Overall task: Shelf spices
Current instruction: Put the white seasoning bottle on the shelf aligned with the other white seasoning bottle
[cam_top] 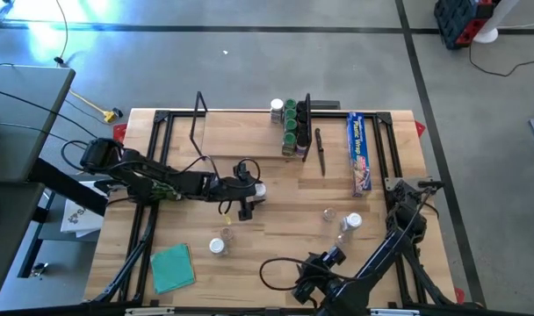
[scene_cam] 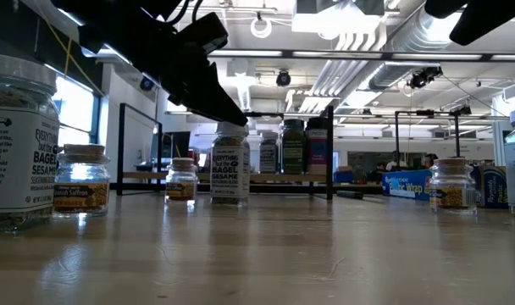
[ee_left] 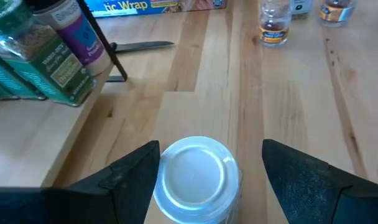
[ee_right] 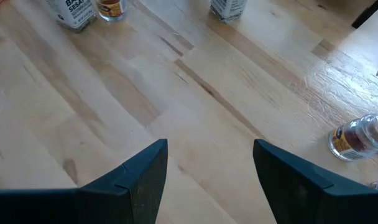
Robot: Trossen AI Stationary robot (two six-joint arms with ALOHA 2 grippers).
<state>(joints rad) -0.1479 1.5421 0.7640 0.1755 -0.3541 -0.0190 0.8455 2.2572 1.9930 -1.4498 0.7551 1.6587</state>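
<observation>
The shelf (cam_top: 241, 136) is a light board with black wire frames at its ends; several jars (cam_top: 290, 127) stand at its right end. My left gripper (cam_top: 254, 189) is open low over the table's middle, its fingers on either side of a white-lidded spice jar (ee_left: 195, 177) that stands upright on its base on the table (scene_cam: 229, 165). My right gripper (cam_top: 304, 285) is open and empty near the front edge, above bare wood (ee_right: 211, 152). Loose jars stand at the front left (cam_top: 217, 246) and at the right (cam_top: 350, 222). My left gripper's fingers come at the jar slanting down from the table's left side. One finger (ee_left: 139, 171) stands right at the lid's rim (ee_left: 163, 171); I cannot tell whether it touches. The other finger (ee_left: 288, 174) is clear of the jar.
A blue wrap box (cam_top: 359, 154) and a dark knife (cam_top: 321, 151) lie right of the shelf. A green cloth (cam_top: 172, 268) lies at the front left. A small clear-lidded jar (ee_right: 360, 137) stands ahead of my right gripper. Bare wood lies between the two grippers.
</observation>
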